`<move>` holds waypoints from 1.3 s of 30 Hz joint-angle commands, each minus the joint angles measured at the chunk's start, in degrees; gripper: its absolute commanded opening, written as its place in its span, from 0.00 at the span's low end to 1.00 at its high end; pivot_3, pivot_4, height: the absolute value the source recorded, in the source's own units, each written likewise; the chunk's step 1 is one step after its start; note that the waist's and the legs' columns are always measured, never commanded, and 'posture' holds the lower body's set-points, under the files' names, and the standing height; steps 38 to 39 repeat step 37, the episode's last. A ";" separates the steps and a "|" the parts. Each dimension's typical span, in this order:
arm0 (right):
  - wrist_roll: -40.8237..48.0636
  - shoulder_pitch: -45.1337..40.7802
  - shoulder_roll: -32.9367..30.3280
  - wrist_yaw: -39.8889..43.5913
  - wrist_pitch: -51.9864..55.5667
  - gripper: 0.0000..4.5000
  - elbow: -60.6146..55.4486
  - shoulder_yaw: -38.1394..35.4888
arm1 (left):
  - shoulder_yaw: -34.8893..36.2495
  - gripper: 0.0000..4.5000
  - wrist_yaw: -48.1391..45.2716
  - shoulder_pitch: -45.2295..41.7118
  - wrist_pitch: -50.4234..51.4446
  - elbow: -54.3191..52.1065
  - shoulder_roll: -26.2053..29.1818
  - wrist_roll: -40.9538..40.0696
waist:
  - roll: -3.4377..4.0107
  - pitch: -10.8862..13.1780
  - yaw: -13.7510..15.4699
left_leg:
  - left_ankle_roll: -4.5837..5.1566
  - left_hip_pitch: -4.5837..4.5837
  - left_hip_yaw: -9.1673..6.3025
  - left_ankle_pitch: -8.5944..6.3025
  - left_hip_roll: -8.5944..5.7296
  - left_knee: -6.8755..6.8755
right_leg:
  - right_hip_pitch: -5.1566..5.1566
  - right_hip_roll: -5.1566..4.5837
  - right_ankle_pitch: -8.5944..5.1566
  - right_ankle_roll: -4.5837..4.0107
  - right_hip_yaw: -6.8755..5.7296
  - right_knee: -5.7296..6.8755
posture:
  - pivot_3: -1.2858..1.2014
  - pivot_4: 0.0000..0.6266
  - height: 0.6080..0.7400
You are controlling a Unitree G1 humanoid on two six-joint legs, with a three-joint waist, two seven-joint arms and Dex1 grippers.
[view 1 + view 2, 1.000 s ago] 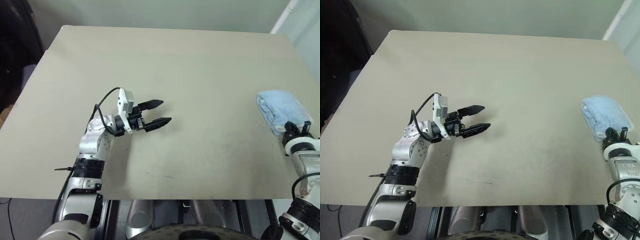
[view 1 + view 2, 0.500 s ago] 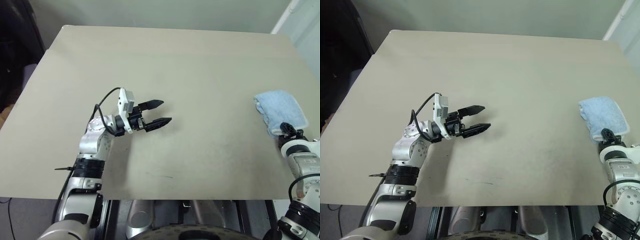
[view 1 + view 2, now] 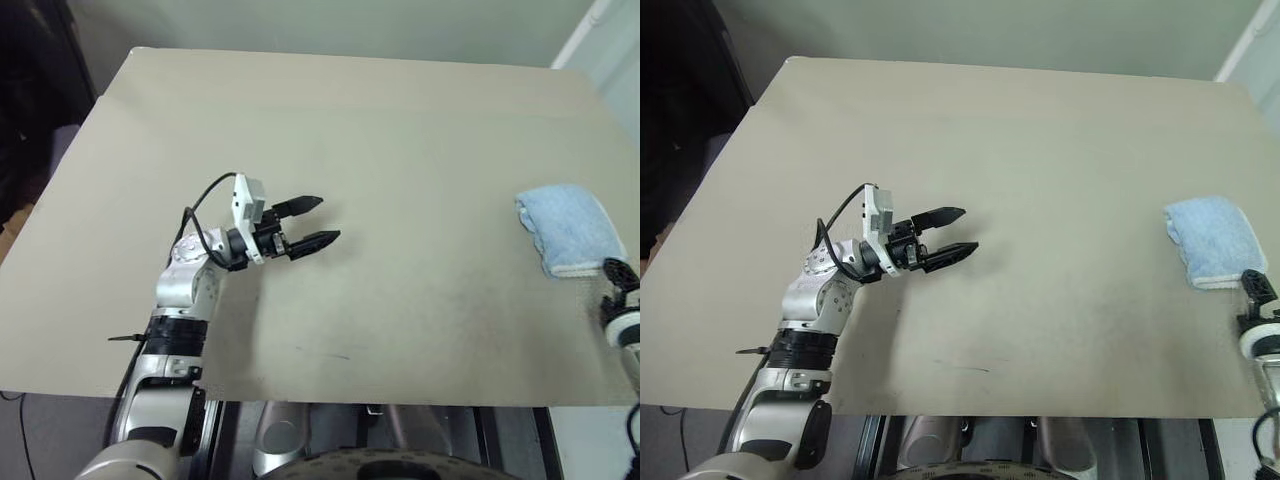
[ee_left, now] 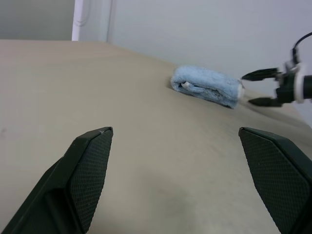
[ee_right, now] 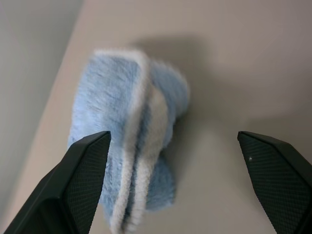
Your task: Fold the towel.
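The towel (image 3: 570,228) is a folded light blue bundle with white edging, lying near the right edge of the tan table (image 3: 400,130). My right gripper (image 3: 1257,290) is just short of its near end, open and apart from it; its wrist view shows the towel (image 5: 129,141) ahead of the spread fingers (image 5: 87,165). My left gripper (image 3: 329,219) hovers over the table's left middle, open and empty, pointing right towards the towel (image 4: 207,87). The left wrist view also catches the right gripper (image 4: 246,89) with its jaws apart, beside the towel.
The towel lies close to the table's right edge (image 3: 625,150). Dark furniture (image 3: 30,100) stands past the table's left side. A white frame (image 3: 585,30) rises at the far right corner.
My right gripper has opened, let go of the towel and drawn back towards the table's near edge. The towel now rests flat on the table. The left arm has kept still.
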 commanded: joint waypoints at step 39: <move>-51.30 -25.37 -18.78 69.49 -7.09 0.99 -6.61 43.33 | 3.36 1.00 -5.68 15.83 2.46 -19.05 10.23 -6.09 | -0.05 -0.01 -1.24 | -0.05 0.12 -0.05 0.22 0.12 0.11 | 0.03 0.23 0.26 -0.36 -0.13 0.07 | 0.52 0.24 0.68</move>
